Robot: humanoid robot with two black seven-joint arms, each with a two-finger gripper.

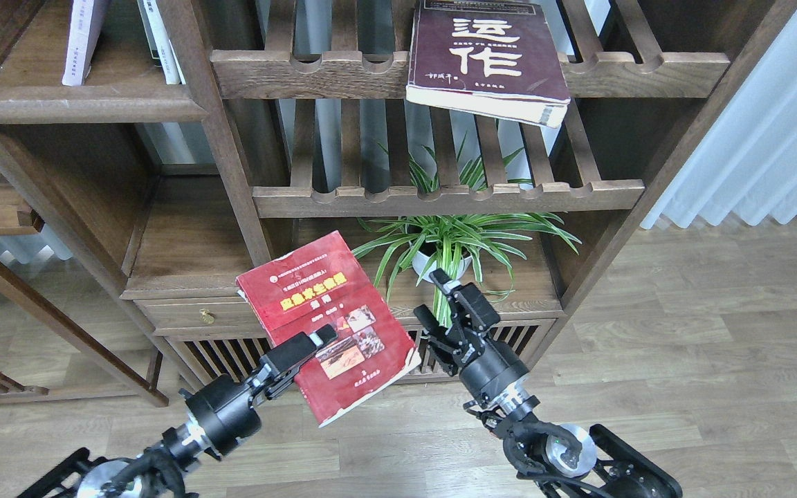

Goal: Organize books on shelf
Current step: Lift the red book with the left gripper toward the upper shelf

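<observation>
The left gripper (315,340) is clamping the red book (326,325), holding it tilted in the air in front of the bookcase drawer (198,315). The right gripper (436,301) is hanging beside it, fingers spread wide, touching nothing. The maroon book (487,59) is lying on a slatted rack (440,197) above a potted plant (450,242); the pale book (80,38) is standing on the shelf (87,104). Wood flooring (717,332) and a white curtain (765,138) are filling the right side.

The lavender book (81,38) and maroon book (485,59) are cropped by the top edge.
</observation>
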